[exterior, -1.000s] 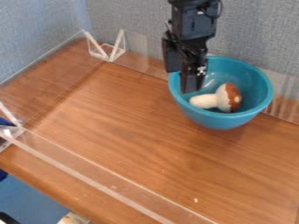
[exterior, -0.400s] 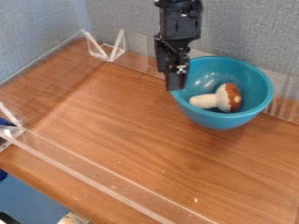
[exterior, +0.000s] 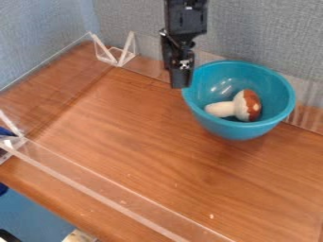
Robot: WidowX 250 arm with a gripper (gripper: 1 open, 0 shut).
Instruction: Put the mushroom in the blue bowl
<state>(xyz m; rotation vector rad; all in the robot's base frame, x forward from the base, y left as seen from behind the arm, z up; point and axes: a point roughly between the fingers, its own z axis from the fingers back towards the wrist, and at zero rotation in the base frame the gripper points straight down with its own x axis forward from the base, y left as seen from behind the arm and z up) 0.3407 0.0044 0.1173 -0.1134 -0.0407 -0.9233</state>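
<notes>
The mushroom [exterior: 237, 105] lies on its side inside the blue bowl [exterior: 280, 90], the end effector [exterior: 179, 76] empty, jaws apart.

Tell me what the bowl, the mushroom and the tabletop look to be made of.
The blue bowl: likely plastic, glossy turquoise with a bright sheen on its smooth wall. The mushroom: probably a plastic or rubber toy, with a slightly shiny reddish-brown cap and a matte cream stem; the exact material cannot be told. The tabletop: wood or wood-look laminate, with visible brown grain and a soft satin shine.
</notes>
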